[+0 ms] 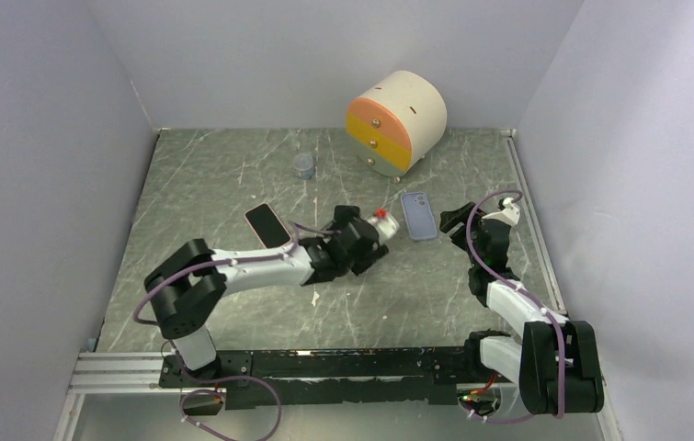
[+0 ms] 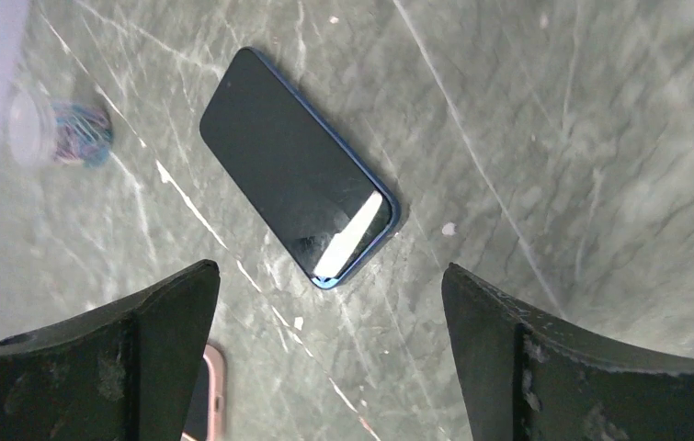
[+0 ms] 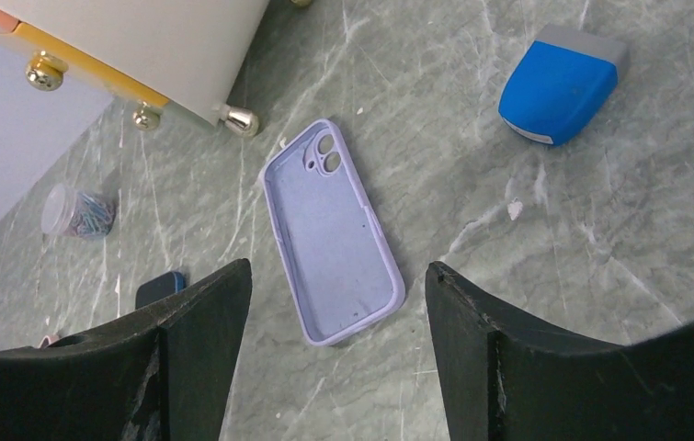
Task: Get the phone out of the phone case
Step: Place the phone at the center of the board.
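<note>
No legible text or markings

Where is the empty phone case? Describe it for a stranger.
Start at the round drawer cabinet at the back. Just in front of it lies the phone case, open side up. It alone is lavender and hollow, unlike the dark-screened, pink-edged phone to its left.

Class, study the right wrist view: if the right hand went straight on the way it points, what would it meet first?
Probably the empty case, lying on the table dead ahead of the right hand; depth is unclear.
</note>
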